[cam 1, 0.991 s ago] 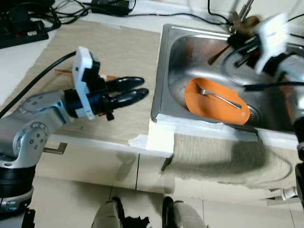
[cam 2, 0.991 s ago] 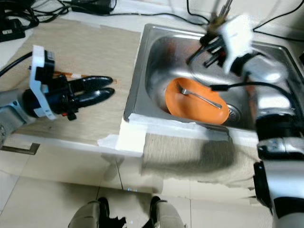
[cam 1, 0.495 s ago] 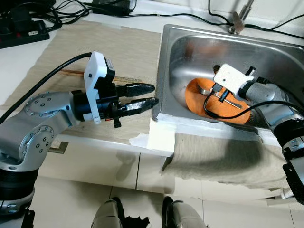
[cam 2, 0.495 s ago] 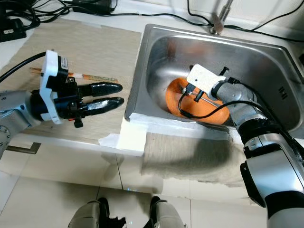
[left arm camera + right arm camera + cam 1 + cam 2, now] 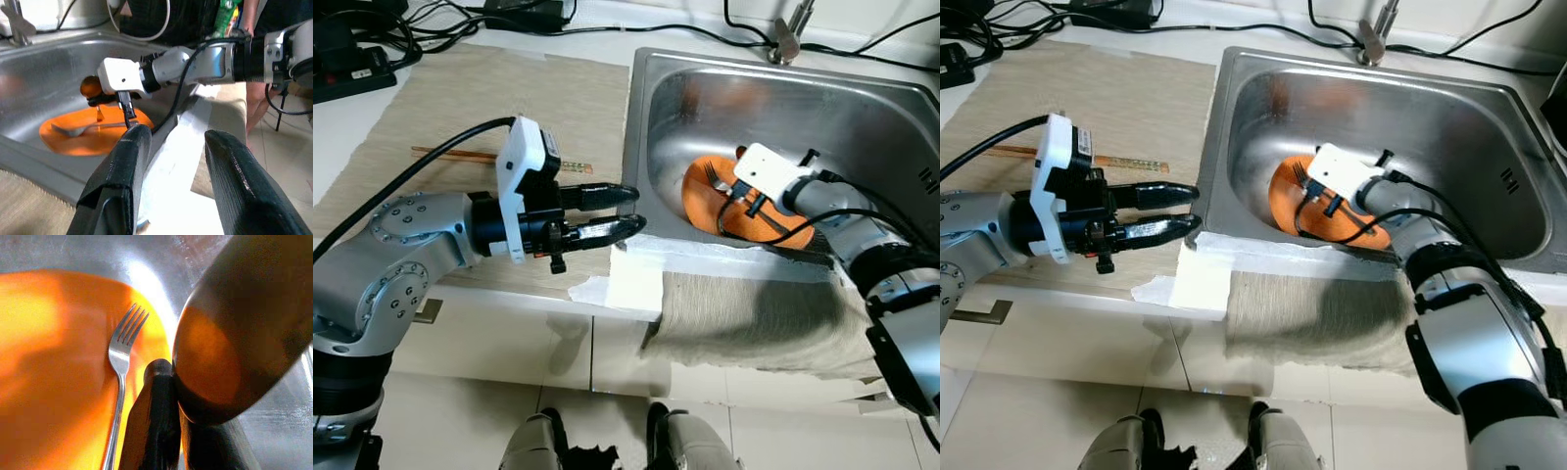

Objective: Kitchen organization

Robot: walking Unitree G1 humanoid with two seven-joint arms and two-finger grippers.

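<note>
An orange plate [image 5: 701, 199] lies in the steel sink [image 5: 862, 127] with a silver fork [image 5: 120, 362] on it. My right gripper [image 5: 1304, 179] is down in the sink at the plate's back rim. Its two fingers [image 5: 156, 416] are pressed together there, one over the plate and one outside it, with the fork beside them. My left gripper [image 5: 633, 209] hovers open and empty over the counter at the sink's left front corner, pointing toward the plate. A pair of chopsticks [image 5: 460, 155] lies on the beige mat [image 5: 538, 98] behind it.
A faucet [image 5: 790, 34] stands behind the sink. Cables and a black power strip [image 5: 352, 64] run along the back of the counter. A beige cloth [image 5: 754, 313] hangs over the front edge next to white paper [image 5: 636, 284]. A person's legs [image 5: 257, 103] stand in front of the counter, to the right of the sink.
My right gripper dropped from near the faucet into the sink and moved to the plate's back rim. My left gripper advanced right to the sink's edge. The camera shifted slightly.
</note>
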